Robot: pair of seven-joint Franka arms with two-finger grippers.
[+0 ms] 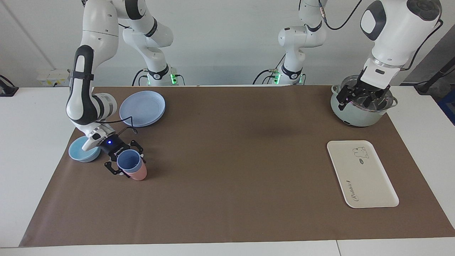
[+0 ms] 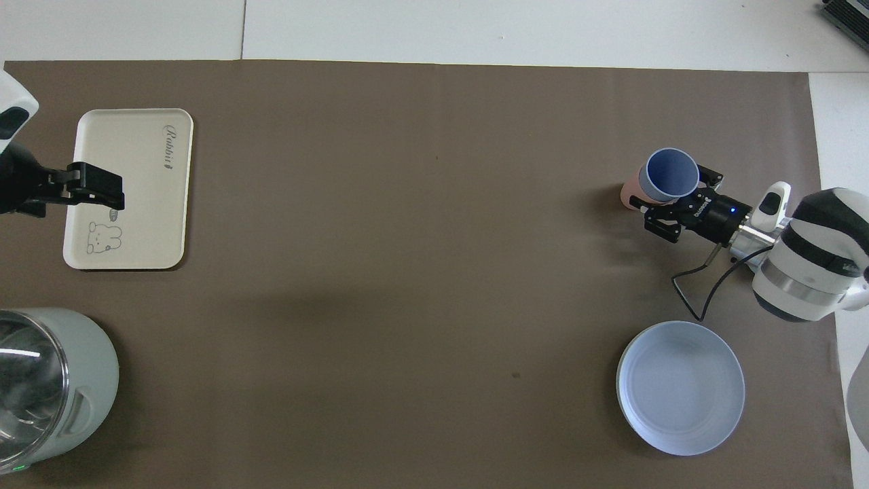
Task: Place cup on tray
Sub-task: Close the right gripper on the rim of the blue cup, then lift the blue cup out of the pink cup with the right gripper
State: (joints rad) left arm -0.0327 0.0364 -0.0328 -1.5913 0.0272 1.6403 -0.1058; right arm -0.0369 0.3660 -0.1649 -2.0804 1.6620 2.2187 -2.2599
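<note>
The periwinkle-blue cup (image 1: 128,161) stands nested in a pink cup (image 1: 138,174) at the right arm's end of the brown mat; it also shows in the overhead view (image 2: 671,175). My right gripper (image 1: 127,160) is low at the stacked cups, closed, with one finger on each side of the blue cup; it shows in the overhead view too (image 2: 679,198). The cream tray (image 1: 362,174) with the rabbit drawing lies bare at the left arm's end (image 2: 129,224). My left gripper (image 1: 362,99) waits open, raised over the tray.
A light-blue bowl (image 1: 84,152) sits beside the cups under the right arm. A round blue plate (image 1: 142,108) lies nearer to the robots than the cups. A pale green pot (image 1: 359,115) stands nearer to the robots than the tray.
</note>
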